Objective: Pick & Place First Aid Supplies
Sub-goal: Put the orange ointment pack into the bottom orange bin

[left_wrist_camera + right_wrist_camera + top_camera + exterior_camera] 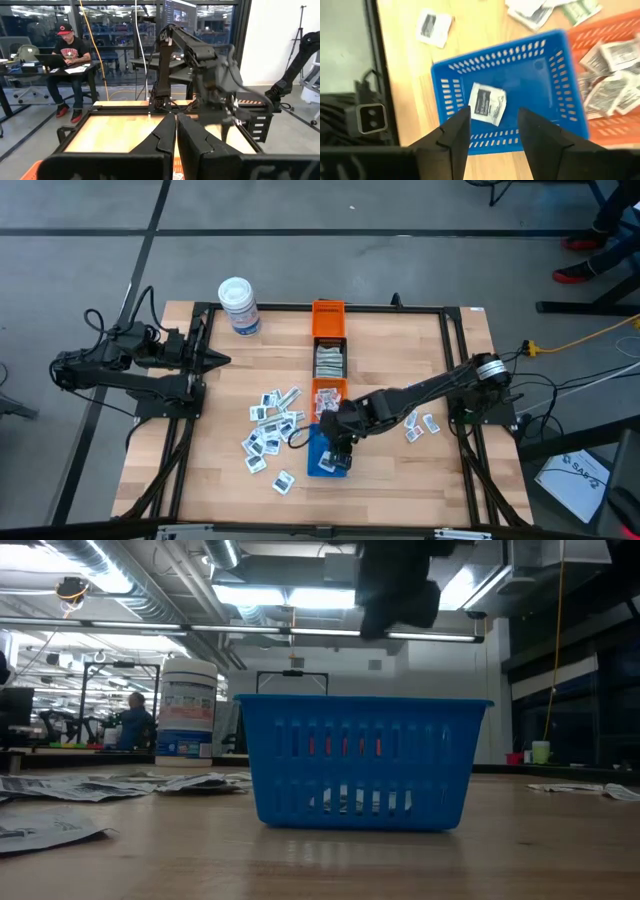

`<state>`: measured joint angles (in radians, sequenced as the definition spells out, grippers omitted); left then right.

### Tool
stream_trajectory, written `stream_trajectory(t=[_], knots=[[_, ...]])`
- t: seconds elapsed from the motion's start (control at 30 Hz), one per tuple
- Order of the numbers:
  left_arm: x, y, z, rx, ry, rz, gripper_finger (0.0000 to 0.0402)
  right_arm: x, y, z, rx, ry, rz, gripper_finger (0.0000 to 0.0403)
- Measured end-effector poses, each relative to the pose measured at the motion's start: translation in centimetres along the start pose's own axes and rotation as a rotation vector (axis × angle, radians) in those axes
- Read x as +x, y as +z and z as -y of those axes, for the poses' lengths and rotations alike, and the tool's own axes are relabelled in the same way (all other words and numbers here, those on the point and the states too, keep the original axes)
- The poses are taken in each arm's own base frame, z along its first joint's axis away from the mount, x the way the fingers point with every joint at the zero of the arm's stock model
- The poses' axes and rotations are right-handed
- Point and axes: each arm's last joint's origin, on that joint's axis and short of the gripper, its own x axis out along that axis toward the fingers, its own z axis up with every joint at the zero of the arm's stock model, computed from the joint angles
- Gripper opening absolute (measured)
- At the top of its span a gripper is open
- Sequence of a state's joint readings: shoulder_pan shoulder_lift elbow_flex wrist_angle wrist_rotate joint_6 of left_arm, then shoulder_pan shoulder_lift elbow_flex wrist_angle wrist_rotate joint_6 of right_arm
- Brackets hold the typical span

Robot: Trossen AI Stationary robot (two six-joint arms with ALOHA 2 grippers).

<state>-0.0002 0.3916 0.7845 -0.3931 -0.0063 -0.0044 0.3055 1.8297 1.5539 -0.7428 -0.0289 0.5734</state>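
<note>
The right gripper (492, 132) hangs over the blue slotted plastic bin (560, 95), jaws apart and empty, a small white printed packet (488, 103) lying inside. More flat white packets (268, 430) litter the wooden tabletop (400, 350) left of it. Risk: reaching there, the wrist may clip the bin. The left gripper (176, 131), jaws shut, waits far left.

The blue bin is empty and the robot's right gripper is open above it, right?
Not quite. The blue bin is not empty: the right wrist view shows one white packet lying in it. The right gripper is indeed open above it.
</note>
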Motion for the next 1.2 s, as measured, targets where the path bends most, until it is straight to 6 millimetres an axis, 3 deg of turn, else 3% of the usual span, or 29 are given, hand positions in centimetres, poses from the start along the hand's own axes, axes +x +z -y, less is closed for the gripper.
stream_trajectory(t=[0.27,0.6,0.83,1.2], knots=[[0.0,0.0,0.0,0.0,0.0,0.0,0.0013,-2.7,0.8,1.0,0.044,0.011,0.052,0.0163],[0.0,0.0,0.0,0.0,0.001,0.0,0.0008,-2.8,0.1,4.0,0.151,-0.06,0.017,0.0163],[0.0,0.0,0.0,0.0,0.0,0.0,0.0009,-3.5,-2.9,7.4,0.329,-0.149,-0.015,0.0163],[0.0,0.0,0.0,0.0,0.001,0.0,0.001,-3.9,-9.1,12.3,0.597,-0.257,-0.081,0.0163]])
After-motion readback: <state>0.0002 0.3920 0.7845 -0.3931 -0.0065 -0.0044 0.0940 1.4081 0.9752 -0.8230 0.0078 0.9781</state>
